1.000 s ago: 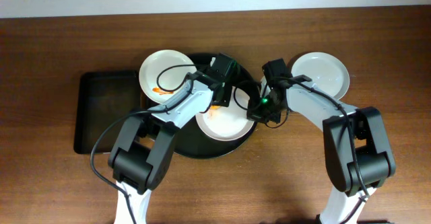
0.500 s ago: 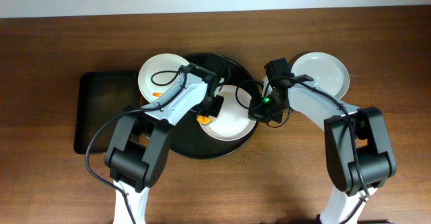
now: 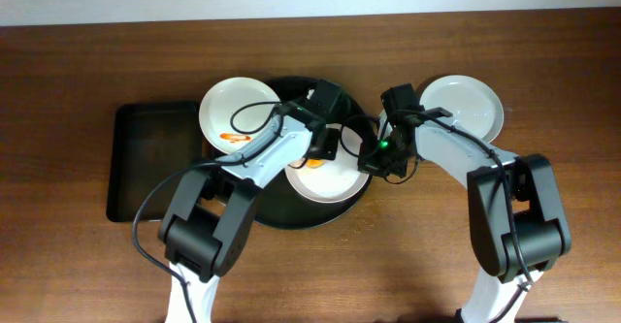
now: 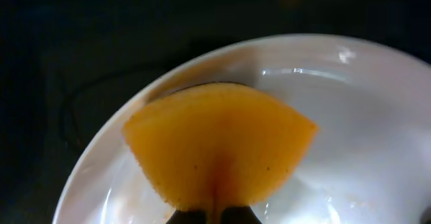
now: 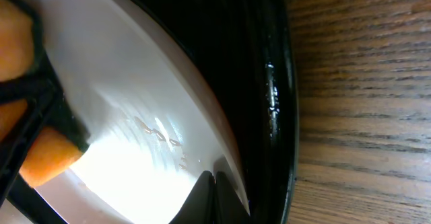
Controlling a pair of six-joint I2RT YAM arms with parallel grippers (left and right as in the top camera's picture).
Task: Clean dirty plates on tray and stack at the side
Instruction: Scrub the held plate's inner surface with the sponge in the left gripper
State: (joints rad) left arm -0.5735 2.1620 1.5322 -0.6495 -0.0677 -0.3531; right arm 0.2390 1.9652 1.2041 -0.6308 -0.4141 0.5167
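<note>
In round tray [image 3: 301, 214]: centre plate [image 3: 325, 179]; smeared plate [image 3: 225, 110] overlaps its rear-left rim, clean plate [image 3: 466, 105] sits on desk [image 3: 78, 265] at right. L claw [image 4: 212, 214] pinches orange sponge [image 4: 219, 153] on centre plate, further right than a moment ago. R claw [image 5: 214, 183] closed on that plate's rim, unmoved. Rect. tray [image 3: 146, 168] at left

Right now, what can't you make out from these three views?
- Overhead: the left arm and left hand cover much of the middle plate; any smear under them is unknown.
- Left wrist: the sponge hides the plate under it; the grip on it runs off the bottom edge.
- Right wrist: the right hand shows only blurred tips at the bottom edge.
- Overhead: the rectangular tray is too dark to read its contents.
</note>
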